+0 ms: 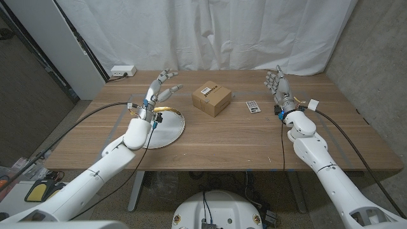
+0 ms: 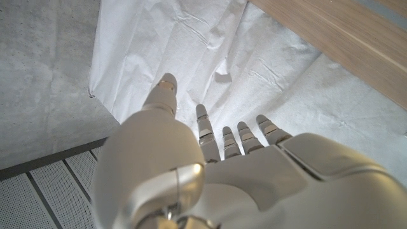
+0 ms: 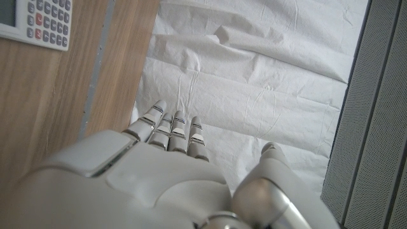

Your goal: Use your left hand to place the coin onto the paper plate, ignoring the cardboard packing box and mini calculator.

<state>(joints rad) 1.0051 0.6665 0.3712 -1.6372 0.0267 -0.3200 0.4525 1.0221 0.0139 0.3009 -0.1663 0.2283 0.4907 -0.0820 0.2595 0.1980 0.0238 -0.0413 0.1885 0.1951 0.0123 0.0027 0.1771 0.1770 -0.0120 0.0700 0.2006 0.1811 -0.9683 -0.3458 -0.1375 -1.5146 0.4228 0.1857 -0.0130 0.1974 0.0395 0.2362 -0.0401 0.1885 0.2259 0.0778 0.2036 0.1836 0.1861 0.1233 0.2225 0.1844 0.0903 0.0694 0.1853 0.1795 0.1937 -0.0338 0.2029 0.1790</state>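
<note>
The paper plate (image 1: pixel 166 132) lies on the table's left half. A curved gold-coloured band (image 1: pixel 165 110) shows at the plate's far rim, just in front of my left wrist. My left hand (image 1: pixel 163 86) is raised beyond the plate with its fingers spread and nothing in it; in the left wrist view the left hand (image 2: pixel 222 165) points at the white curtain. My right hand (image 1: pixel 278 83) stands upright over the right half, fingers apart and empty, and the right hand (image 3: pixel 172 165) is seen from behind in its wrist view.
A cardboard packing box (image 1: pixel 211 98) stands at the table's middle, with the mini calculator (image 1: pixel 253 107) (image 3: pixel 35 22) to its right. A white power strip (image 1: pixel 122 71) sits at the back left corner. A white curtain (image 2: pixel 254 70) hangs behind the table.
</note>
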